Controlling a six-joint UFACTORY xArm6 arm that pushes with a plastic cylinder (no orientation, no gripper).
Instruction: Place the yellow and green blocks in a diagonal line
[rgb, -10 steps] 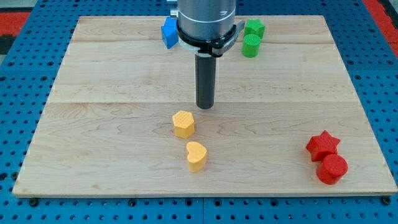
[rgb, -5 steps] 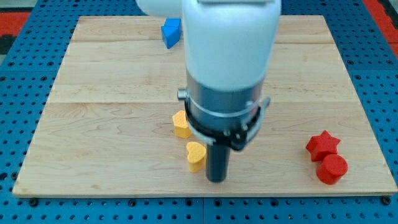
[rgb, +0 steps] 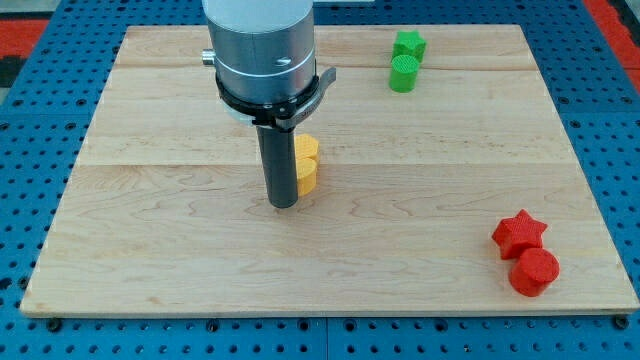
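Note:
My tip rests on the wooden board left of centre. Two yellow blocks sit touching each other just right of the rod, partly hidden by it; their shapes cannot be made out. A green cylinder stands near the view's top right of centre, with a green star-like block touching it just above. Both green blocks are far from the tip.
A red star and a red cylinder sit together at the view's bottom right. The arm's grey body covers the top middle of the board. A blue pegboard surrounds the board.
The tip swept from the bottom middle up and left. Both yellow blocks have moved up the board and now sit pressed together beside the rod. The blue block is now hidden behind the arm.

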